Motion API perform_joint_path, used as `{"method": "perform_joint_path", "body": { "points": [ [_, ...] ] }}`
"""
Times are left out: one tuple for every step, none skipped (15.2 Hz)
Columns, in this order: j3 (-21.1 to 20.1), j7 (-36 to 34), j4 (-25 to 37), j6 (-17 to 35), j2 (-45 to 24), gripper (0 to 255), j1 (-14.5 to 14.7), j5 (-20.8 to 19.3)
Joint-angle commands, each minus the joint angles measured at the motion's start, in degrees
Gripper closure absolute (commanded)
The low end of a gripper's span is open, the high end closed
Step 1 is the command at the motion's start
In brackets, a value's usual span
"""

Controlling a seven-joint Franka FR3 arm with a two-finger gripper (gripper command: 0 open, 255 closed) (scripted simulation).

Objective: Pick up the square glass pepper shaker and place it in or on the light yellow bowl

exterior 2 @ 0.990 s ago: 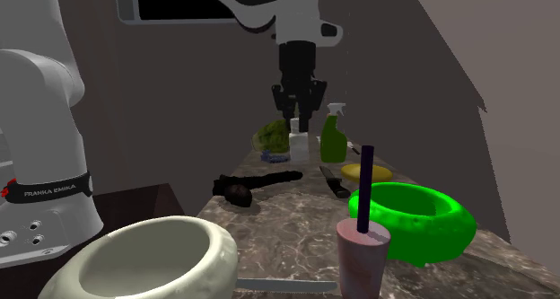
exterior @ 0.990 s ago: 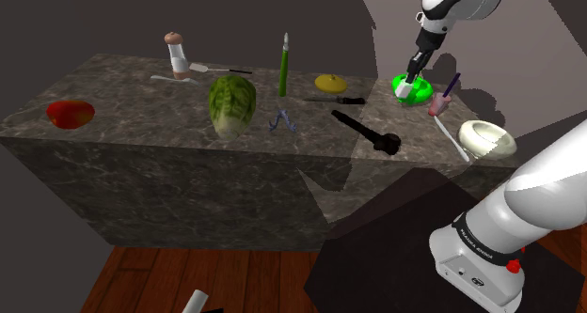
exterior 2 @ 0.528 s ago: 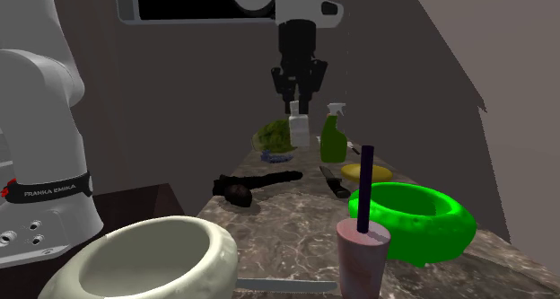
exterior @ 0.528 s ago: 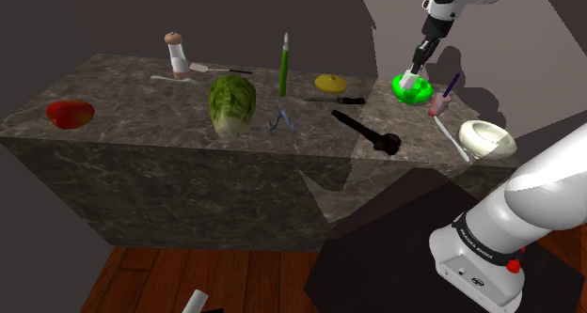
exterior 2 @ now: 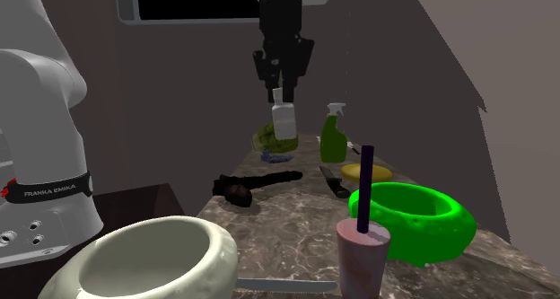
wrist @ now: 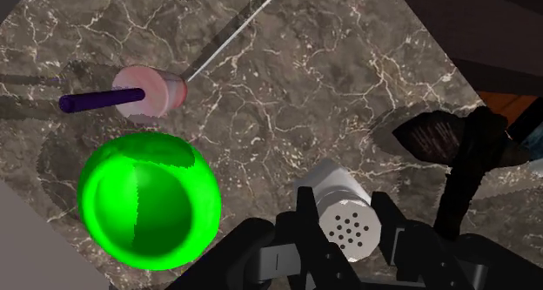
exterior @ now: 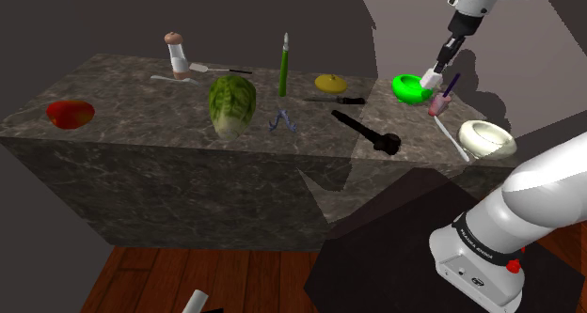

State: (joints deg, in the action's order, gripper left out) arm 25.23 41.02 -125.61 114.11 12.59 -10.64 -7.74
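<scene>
My gripper (exterior: 436,69) is shut on the pepper shaker (exterior: 432,78), a small pale square bottle held high above the marble counter (exterior: 141,95). In the wrist view the shaker's perforated cap (wrist: 349,228) sits clasped between my two black fingers. The shaker (exterior 2: 284,121) hangs under the gripper (exterior 2: 283,95) in the second exterior view. Below and beside it stand a bright green bowl (exterior: 407,87) and a pink cup with a purple straw (exterior: 439,104). The light yellow bowl (exterior: 486,138) rests at the counter's near corner, with its rim (exterior 2: 212,243) close to the second exterior camera.
A white spoon (exterior: 452,142) lies beside the yellow bowl. A black brush (exterior: 368,133), a knife (exterior: 336,101), a lettuce (exterior: 231,104), a tall green bottle (exterior: 283,67), a tomato (exterior: 71,113) and another shaker (exterior: 176,55) spread across the counter. A green spray bottle (exterior 2: 334,137) stands farther along.
The gripper has risen with the shaker and moved from farther along the counter toward the shoulder view's right, nearer the pink cup. Nothing on the counter moved.
</scene>
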Motion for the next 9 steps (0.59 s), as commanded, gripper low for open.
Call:
{"method": "perform_joint_path", "body": {
  "points": [
    [1.04,1.55,-2.05,-0.14,2.47,255,-1.24,-1.37],
    [1.6,2.39,-2.81,-0.41,3.68,255,-1.91,-2.07],
    [2.17,3.26,-3.51,-0.71,4.84,255,-2.59,-2.77],
    [2.76,4.16,-4.14,-1.02,5.96,255,-3.28,-3.46],
    [3.37,5.09,-4.7,-1.35,7.04,255,-3.99,-4.15],
    [3.99,6.05,-5.2,-1.7,8.08,255,-4.7,-4.84],
    [4.62,7.04,-5.63,-2.06,9.06,255,-5.42,-5.51],
    [5.27,8.06,-5.99,-2.42,9.99,255,-6.14,-6.18],
    [5.93,9.11,-6.29,-2.8,10.87,255,-6.87,-6.84]
  ]
}}
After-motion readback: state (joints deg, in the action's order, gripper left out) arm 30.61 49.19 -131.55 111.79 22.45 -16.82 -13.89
